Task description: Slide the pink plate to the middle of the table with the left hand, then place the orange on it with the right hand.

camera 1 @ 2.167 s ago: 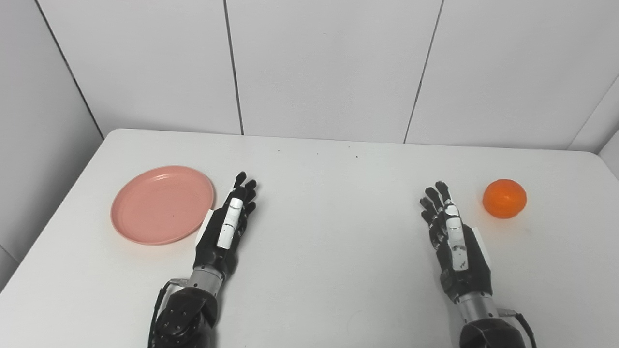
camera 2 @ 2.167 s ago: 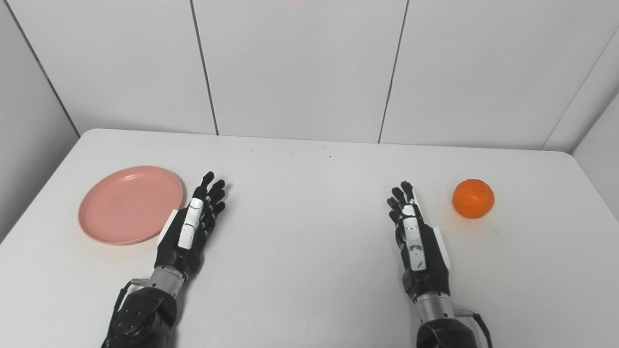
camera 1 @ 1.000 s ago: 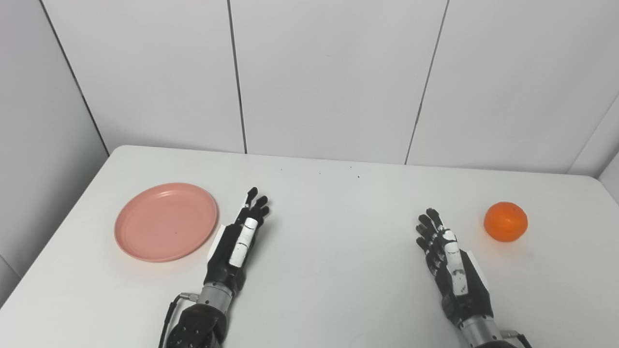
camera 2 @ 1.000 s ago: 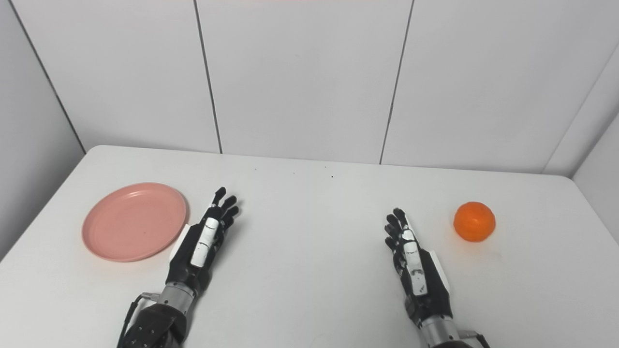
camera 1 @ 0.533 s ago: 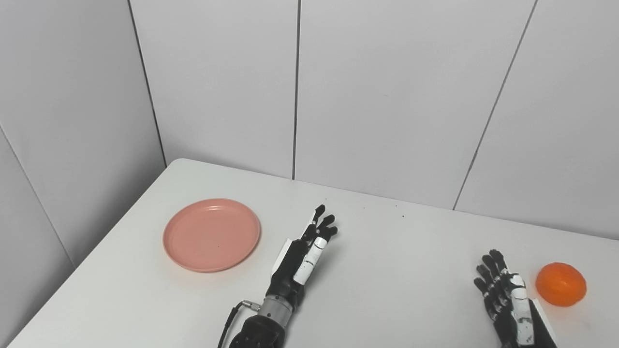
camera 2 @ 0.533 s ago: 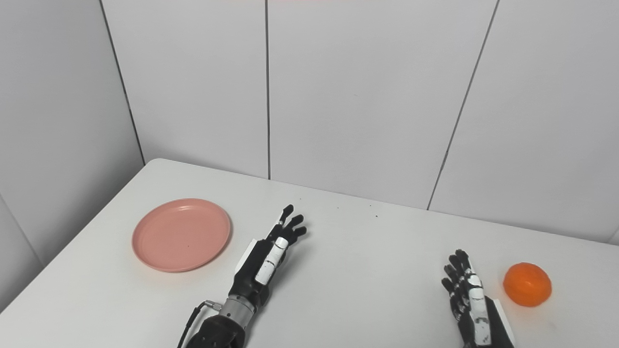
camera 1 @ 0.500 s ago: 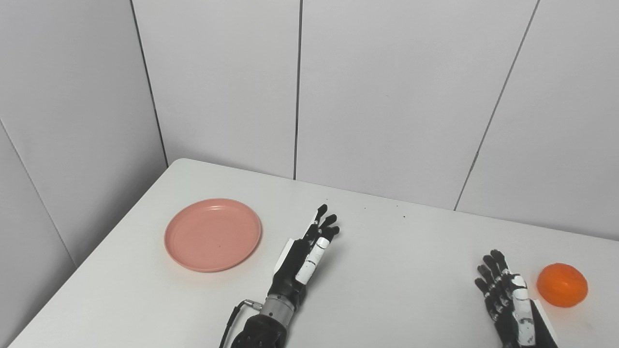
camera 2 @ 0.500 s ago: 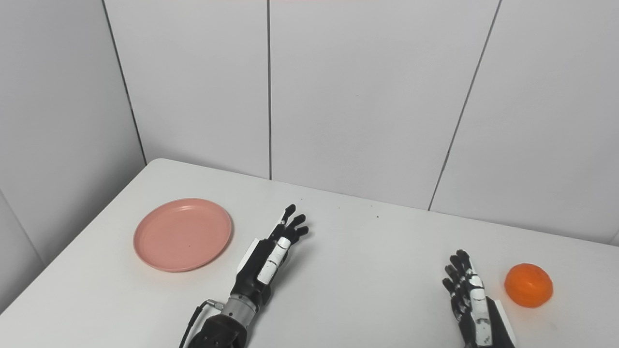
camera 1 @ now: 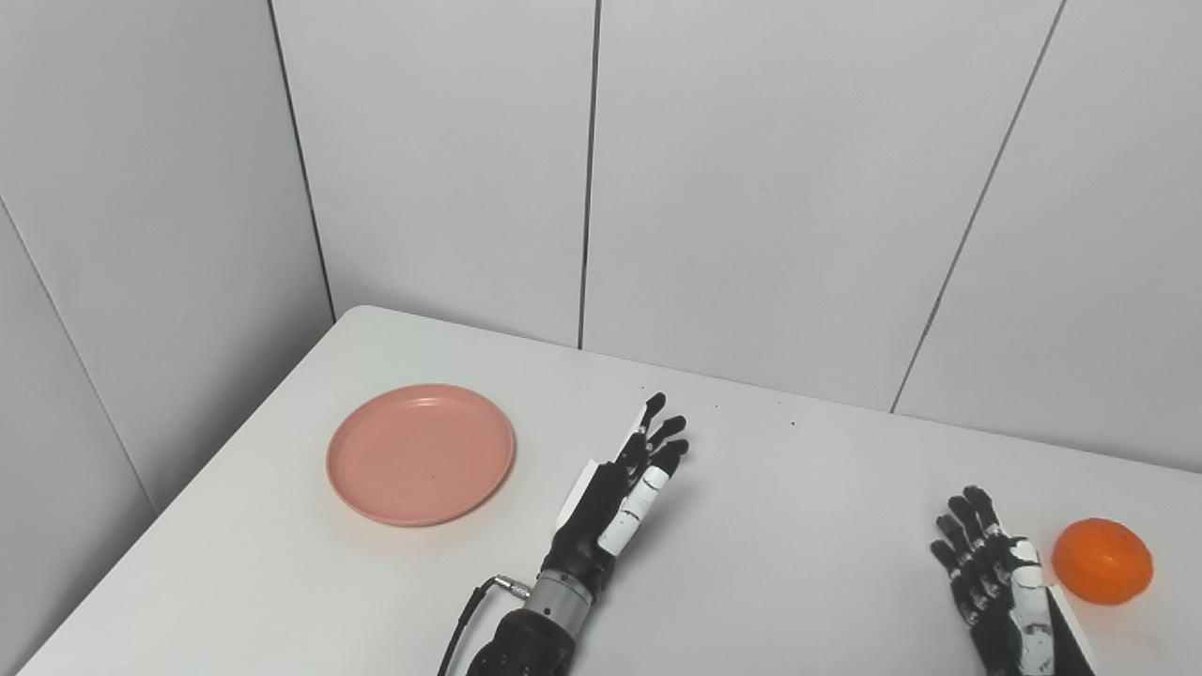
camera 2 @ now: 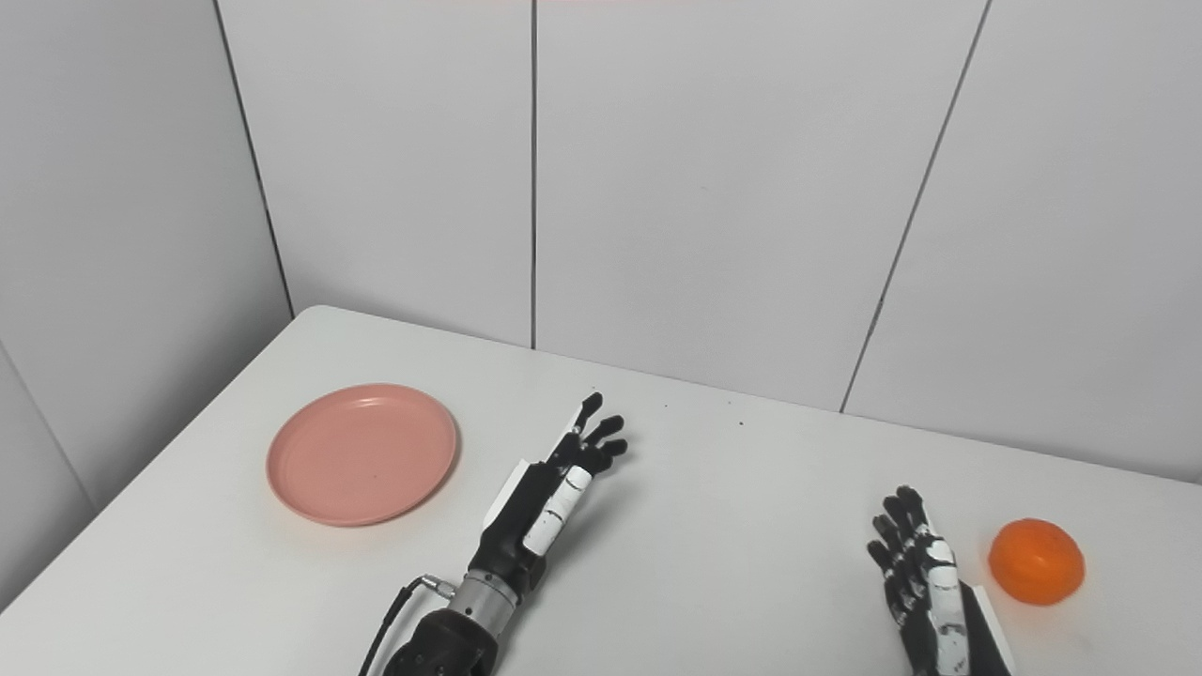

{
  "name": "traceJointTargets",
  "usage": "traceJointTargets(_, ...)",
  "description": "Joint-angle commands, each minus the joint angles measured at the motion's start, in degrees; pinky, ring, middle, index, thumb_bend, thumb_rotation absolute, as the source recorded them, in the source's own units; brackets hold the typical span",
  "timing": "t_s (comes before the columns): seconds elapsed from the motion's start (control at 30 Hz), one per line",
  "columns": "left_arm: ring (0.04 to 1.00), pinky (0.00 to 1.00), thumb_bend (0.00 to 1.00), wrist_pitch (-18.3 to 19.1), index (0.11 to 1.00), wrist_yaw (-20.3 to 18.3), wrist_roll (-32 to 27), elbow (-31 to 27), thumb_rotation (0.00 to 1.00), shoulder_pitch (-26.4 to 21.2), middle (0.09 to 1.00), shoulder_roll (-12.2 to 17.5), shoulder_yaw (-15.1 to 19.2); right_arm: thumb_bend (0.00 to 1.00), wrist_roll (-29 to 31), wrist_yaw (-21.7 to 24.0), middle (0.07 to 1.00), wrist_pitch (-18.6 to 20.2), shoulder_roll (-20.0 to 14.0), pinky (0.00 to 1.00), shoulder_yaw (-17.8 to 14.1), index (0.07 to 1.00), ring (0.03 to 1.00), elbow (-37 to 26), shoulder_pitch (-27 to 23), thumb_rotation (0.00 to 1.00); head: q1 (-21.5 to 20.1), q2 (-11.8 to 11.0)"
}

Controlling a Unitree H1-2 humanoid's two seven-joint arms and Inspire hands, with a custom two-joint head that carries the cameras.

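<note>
Two robot hands rest over a white table [camera 1: 808,507]. One is the left hand [camera 1: 620,498]. It is near the middle of the table, with its fingers [camera 1: 657,441] stretched out straight and a little apart. It holds nothing. It points toward the far wall [camera 1: 751,188].

The pink plate [camera 1: 421,453] lies flat on the left part of the table. It is near the left hand but not touching it. A strip of bare table shows between them. Nothing is on the plate.

The right hand [camera 2: 925,582] is low at the bottom edge of the picture, on the right side. Its fingers [camera 2: 897,535] are out straight and spread a little too. It holds nothing.

The orange [camera 2: 1036,561] sits on the table just to the right of the right hand. The hand does not touch it. The orange is far away from the plate, on the other side of the table.

A thin cable [camera 1: 474,610] curls by the left wrist.
</note>
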Motion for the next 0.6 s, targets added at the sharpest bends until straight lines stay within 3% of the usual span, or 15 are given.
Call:
traceJointTargets(0.0,0.865,0.86,0.74,2.41,1.000,-3.85,-2.23,-1.85,0.88,0.92,0.898,2.60,-0.43,0.72,-0.56,-0.25,0.996,-0.94,0.71,1.00,0.41,1.000,1.000,0.30,2.96,1.00,-0.08,0.07)
traceJointTargets(0.1,0.917,0.91,0.79,10.35,1.000,-7.52,-8.95,-8.62,0.85,0.50,0.929,4.12,0.97,0.71,-2.14,-1.36,0.975,-1.25,1.09,1.00,0.55,1.000,0.984,-1.61,3.93,0.99,-1.37,0.21)
traceJointTargets(0.2,0.927,0.94,0.91,16.39,1.000,-8.20,-14.36,-14.85,0.82,-0.34,0.939,4.92,3.58,0.73,-3.03,-1.71,0.961,-1.87,1.04,1.00,0.62,1.000,0.967,-2.30,4.42,0.98,-1.49,0.28)
traceJointTargets(0.4,0.923,0.92,0.87,20.89,1.000,-8.57,-20.53,-21.77,0.83,-0.99,0.944,7.81,8.23,0.73,-3.62,-2.38,0.950,-2.53,1.17,1.00,0.25,0.996,0.959,-2.86,4.73,0.96,-1.55,0.44)
traceJointTargets(0.57,0.924,0.92,0.89,19.25,1.000,-8.92,-21.34,-21.73,0.81,1.08,0.942,11.52,11.62,0.73,-4.26,-2.83,0.946,-3.12,0.93,1.00,0.06,0.996,0.954,-3.12,4.88,0.96,-1.30,0.23)
